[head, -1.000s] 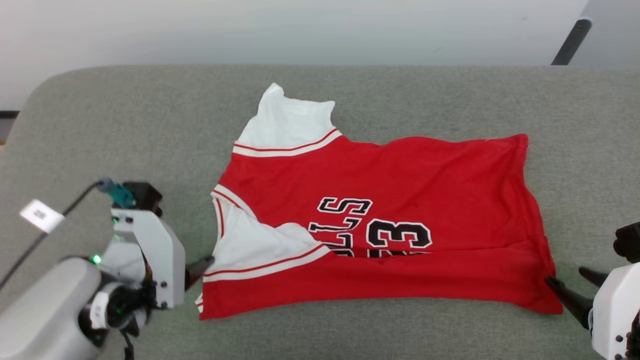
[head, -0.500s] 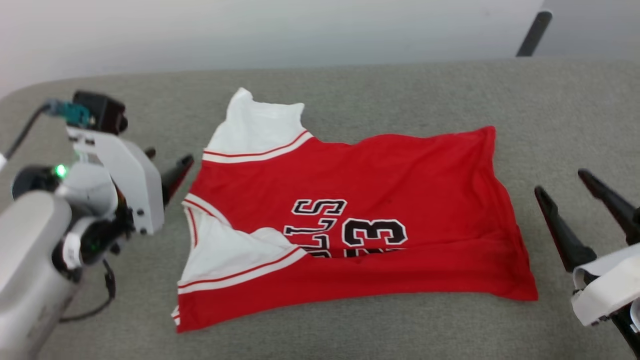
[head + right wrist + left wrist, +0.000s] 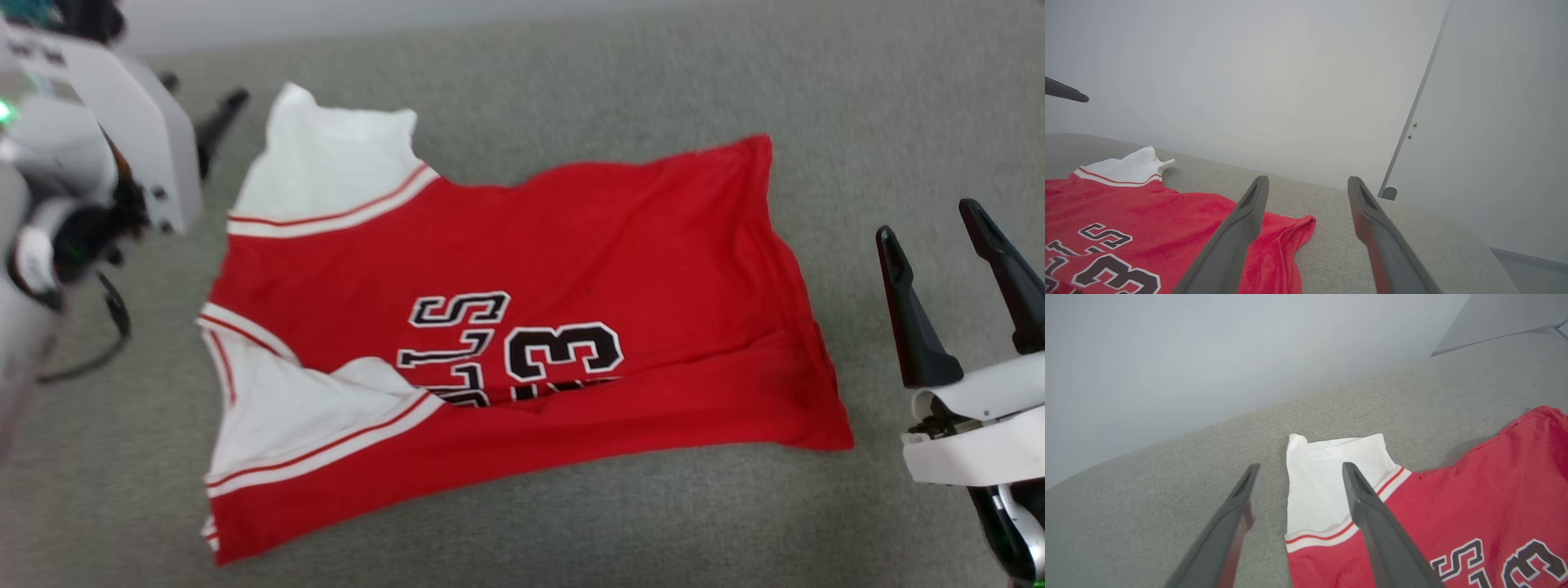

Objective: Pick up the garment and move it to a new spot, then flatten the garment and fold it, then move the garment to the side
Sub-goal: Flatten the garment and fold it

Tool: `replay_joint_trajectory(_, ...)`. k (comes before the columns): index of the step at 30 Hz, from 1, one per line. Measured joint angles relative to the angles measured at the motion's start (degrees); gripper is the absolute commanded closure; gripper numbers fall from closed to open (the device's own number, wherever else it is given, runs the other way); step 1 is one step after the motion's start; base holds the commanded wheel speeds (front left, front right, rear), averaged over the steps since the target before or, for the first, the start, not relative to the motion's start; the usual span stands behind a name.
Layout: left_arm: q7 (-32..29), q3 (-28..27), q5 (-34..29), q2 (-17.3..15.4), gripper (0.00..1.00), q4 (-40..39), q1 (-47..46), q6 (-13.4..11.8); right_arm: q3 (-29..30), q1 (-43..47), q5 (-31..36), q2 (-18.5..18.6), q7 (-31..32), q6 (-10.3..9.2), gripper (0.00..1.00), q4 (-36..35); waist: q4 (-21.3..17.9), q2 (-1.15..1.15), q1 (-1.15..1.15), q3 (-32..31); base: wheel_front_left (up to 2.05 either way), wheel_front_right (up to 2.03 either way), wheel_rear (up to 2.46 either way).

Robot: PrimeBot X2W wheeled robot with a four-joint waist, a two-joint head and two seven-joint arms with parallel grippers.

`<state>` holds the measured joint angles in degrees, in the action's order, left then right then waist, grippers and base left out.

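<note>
Red jersey cloth, the garment (image 3: 571,269), lies spread across the middle of the grey fabric-topped counter (image 3: 857,106), with the collar end toward the left edge and the hem toward the right edge. Its near long edge appears turned up over the lower part of the black lettering (image 3: 563,353), so the fold step is judged to be in hand and partly done.

Left hand (image 3: 200,91): fingers apart, empty, just beside the far white sleeve (image 3: 326,163).

Right hand (image 3: 929,222): fingers apart, empty, off the hem near the right edge.

Next move, as judged: lower one hand to the far sleeve and the other to the far hem corner (image 3: 755,147), pinch the cloth, then carry it toward the near edge.

Surroundings: a pale wall (image 3: 1249,81) stands behind the far edge. The near sleeve (image 3: 286,416) lies doubled over the chest — it may drag or bunch.
</note>
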<state>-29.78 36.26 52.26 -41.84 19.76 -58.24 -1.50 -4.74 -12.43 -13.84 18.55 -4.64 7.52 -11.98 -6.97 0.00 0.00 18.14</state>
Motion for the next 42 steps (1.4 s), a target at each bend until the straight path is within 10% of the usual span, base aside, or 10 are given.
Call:
replay_joint_trajectory(23, -16.1, 5.0, -3.5, 1.2, 0.00, 19.2, -18.8, 4.3, -2.9, -5.1, -1.4, -2.2, -4.2, 0.00, 0.00, 4.5, -8.2, 0.00, 0.00, 15.5, 0.00, 0.00, 0.00)
replay_joint_trajectory(24, -16.6, 5.2, -3.6, 1.4, 0.05, 19.9, -19.3, 4.3, -2.9, -5.4, -1.5, -2.1, -4.2, 0.00, 0.00, 4.6, -8.4, 0.00, 0.00, 15.7, 0.00, 0.00, 0.00)
replay_joint_trajectory(27, -18.3, 5.6, -3.7, 2.0, 1.00, 22.0, -20.7, 4.0, -3.3, -6.0, -2.0, -1.7, -3.8, 0.00, 0.00, 4.9, -8.9, 0.00, 0.00, 16.3, 0.00, 0.00, 0.00)
replay_joint_trajectory(42, -19.5, 6.7, -3.0, 5.8, 1.00, 27.2, -23.0, 4.8, -6.5, -13.6, -11.9, 2.7, 11.9, 0.00, 0.00, 2.8, -8.3, 0.00, 0.00, 16.2, 0.00, 0.00, 0.00)
